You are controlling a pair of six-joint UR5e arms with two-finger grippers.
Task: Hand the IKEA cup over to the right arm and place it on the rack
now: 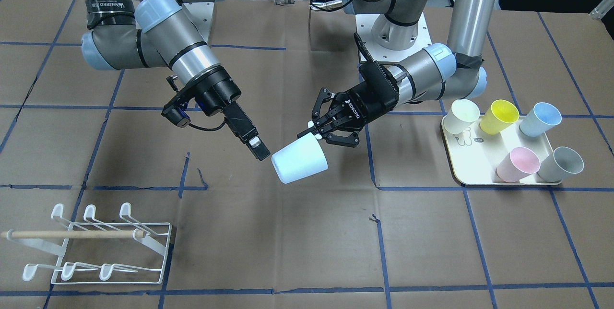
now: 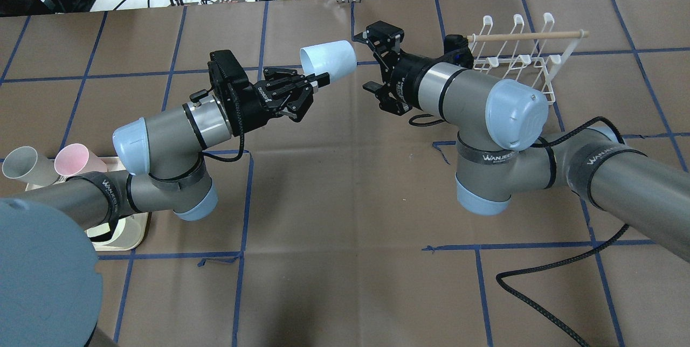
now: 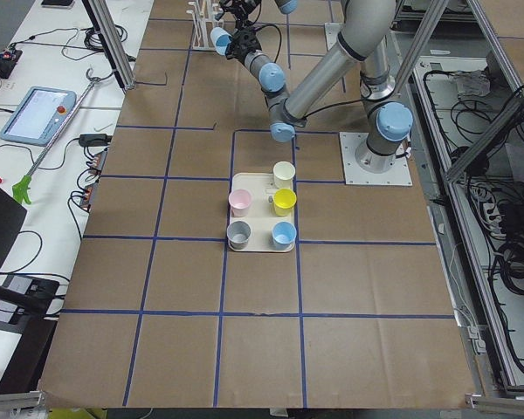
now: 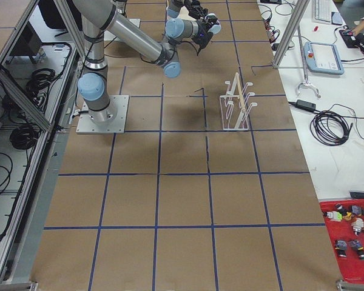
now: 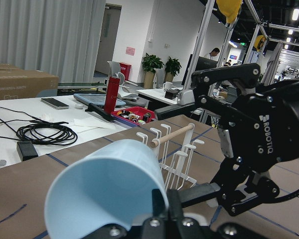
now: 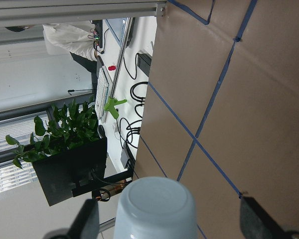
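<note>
Holding a cup (image 1: pixel 300 160) in mid-air, well apart from the rack (image 1: pixel 72 234).
Pale blue, plain, tapered, tipped sideways with flat base toward the rack; clamped at the rim between the left gripper (image 1: pixel 319 132) fingers; faced at the base by the right gripper (image 2: pixel 367 64), fingers spread wide, not touching.

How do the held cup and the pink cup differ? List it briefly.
Colour: the held cup is pale blue; the pink cup, pink. Support: the left gripper pinches the held cup's rim in mid-air; the pink cup stands on the tray. Pose: the held cup lies sideways; the pink cup is upright. Both are tapered and handleless.
</note>
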